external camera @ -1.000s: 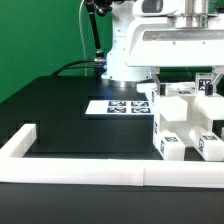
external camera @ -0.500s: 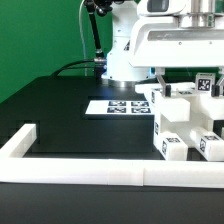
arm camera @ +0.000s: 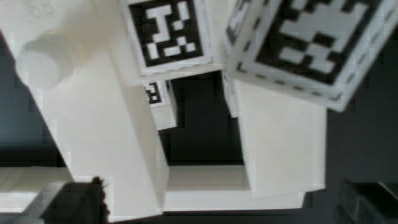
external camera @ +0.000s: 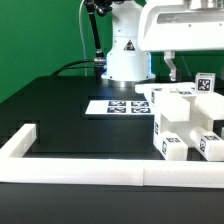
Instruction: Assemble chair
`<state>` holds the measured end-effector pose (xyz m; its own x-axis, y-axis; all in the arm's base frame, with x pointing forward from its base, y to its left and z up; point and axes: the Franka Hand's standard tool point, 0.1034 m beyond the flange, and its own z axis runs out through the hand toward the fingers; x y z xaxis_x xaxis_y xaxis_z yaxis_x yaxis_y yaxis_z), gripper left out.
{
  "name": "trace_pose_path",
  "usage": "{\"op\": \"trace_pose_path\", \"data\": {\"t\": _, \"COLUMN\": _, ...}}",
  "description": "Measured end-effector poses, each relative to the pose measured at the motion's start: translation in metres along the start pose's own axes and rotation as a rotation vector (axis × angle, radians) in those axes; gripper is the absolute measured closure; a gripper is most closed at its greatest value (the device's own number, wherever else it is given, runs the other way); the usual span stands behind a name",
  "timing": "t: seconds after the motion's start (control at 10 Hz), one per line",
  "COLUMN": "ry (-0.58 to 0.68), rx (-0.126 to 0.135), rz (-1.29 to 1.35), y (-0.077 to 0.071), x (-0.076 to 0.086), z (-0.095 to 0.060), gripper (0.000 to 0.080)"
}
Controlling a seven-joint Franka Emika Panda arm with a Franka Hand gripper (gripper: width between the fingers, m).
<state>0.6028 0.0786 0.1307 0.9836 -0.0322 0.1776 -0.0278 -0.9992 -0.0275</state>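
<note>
Black table [external camera: 70, 110] unchanged; spread pincer [external camera: 195, 68] has risen above chair [external camera: 180, 115].

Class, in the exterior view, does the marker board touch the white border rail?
No, bare black table shows between the marker board and the border rail.

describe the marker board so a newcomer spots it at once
On the black table, find the white robot base at the far side. Just before it lies the marker board: thin, flat, covered in square tags, unlike the chunky chair parts beside it.
</note>
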Motion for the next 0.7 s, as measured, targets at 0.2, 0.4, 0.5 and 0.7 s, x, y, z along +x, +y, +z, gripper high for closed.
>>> {"op": "trace_pose_path", "data": {"t": 0.2, "ry": -0.004, "rx": 0.000, "rz": -0.052, "y": -0.015, "x": -0.013, "z": -0.005, "gripper": 0.0150}}
{"op": "trace_pose_path", "data": {"t": 0.4, "ry": -0.012, "rx": 0.012, "rz": -0.084, "y": -0.026, "x": -0.021, "z": -0.010, "gripper": 0.0150}}
{"op": "trace_pose_path", "data": {"t": 0.5, "ry": -0.016, "rx": 0.014, "rz": -0.086, "y": -0.028, "x": -0.021, "z": -0.012, "gripper": 0.0150}}
{"op": "trace_pose_path", "data": {"t": 0.7, "ry": -0.037, "rx": 0.012, "rz": -0.083, "y": -0.026, "x": -0.022, "z": -0.011, "gripper": 0.0150}}
